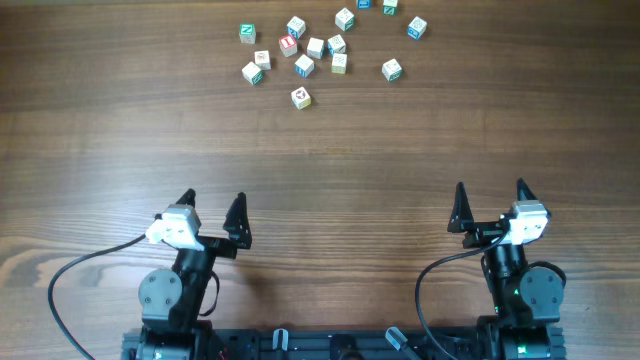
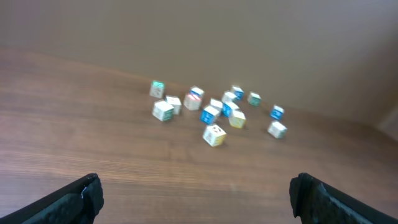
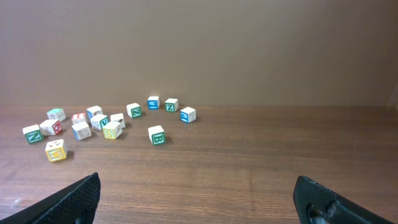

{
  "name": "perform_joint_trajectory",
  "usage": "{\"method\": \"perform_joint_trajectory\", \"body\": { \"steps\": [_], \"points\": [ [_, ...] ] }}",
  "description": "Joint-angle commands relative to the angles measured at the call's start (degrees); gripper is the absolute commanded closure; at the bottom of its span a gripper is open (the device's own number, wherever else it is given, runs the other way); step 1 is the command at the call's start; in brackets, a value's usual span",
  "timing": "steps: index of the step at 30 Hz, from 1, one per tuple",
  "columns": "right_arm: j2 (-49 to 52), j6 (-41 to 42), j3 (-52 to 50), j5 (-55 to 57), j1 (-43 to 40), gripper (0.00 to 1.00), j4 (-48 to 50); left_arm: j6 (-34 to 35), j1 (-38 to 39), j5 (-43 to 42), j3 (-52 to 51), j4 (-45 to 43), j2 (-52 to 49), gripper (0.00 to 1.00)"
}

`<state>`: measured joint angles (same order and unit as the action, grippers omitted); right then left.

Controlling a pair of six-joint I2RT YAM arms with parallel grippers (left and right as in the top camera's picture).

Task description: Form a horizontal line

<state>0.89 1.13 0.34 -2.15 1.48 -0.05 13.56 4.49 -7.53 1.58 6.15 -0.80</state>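
Note:
Several small pale wooden letter cubes (image 1: 315, 47) lie scattered at the far middle of the table, none in a straight row, so no horizontal line shows. One cube (image 1: 300, 97) sits nearest to me, and another (image 1: 392, 69) stands apart to the right. My left gripper (image 1: 213, 200) hangs open near the front left, far from the cubes. On the front right, my right gripper (image 1: 490, 190) is open as well. The left wrist view shows the cubes (image 2: 211, 115) ahead of the open gripper (image 2: 196, 186). In the right wrist view the cubes (image 3: 93, 121) lie ahead to the left of the open gripper (image 3: 197, 186).
The wooden table (image 1: 320, 160) stretches between the grippers and the cubes. Black cables (image 1: 70, 275) loop beside each arm base at the front edge. A plain wall (image 3: 199, 50) stands behind the table's far edge.

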Motion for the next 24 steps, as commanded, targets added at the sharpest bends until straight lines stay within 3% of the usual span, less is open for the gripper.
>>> {"method": "perform_joint_trajectory", "body": {
  "steps": [1,10,19,24],
  "points": [
    [-0.6,-1.0,0.0,-0.9,0.3,0.0,0.1,-1.2,0.0,-4.0,3.8,5.4,0.3,0.0],
    [-0.6,-1.0,0.0,-0.9,0.3,0.0,0.1,-1.2,0.0,-5.4,17.6,17.2,-7.0,0.0],
    [-0.6,-1.0,0.0,-0.9,0.3,0.0,0.1,-1.2,0.0,-12.5,36.6,27.6,-28.8,0.0],
    [-0.6,-1.0,0.0,-0.9,0.3,0.0,0.1,-1.2,0.0,-16.3,53.0,43.2,-44.1,0.0]
  ]
}}
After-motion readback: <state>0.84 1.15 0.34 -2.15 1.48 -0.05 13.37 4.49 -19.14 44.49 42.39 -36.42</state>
